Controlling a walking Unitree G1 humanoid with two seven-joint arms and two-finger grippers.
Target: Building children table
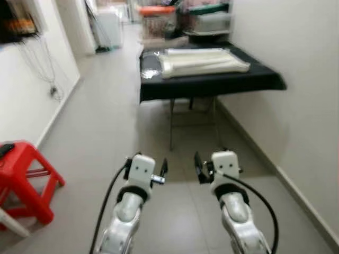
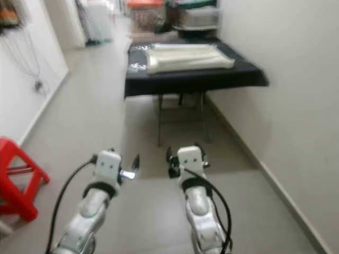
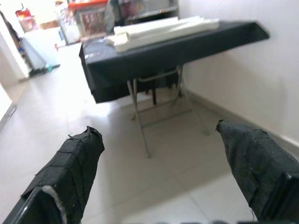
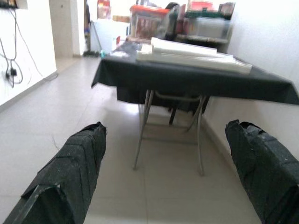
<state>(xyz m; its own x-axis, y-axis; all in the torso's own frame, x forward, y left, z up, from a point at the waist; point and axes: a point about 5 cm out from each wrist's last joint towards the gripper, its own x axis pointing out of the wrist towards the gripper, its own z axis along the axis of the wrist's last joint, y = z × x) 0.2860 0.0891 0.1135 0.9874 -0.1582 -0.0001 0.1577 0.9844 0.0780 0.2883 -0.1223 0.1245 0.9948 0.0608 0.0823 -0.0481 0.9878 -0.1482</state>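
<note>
Both silver arms reach forward side by side at low height over the tiled floor. The left pincer and the right pincer each hold their black fingers spread wide with nothing between them. The pale flat-packed table parts lie on the black-draped worktop, well ahead of both pincers, against the right-hand wall. A red stool stands off to the left.
</note>
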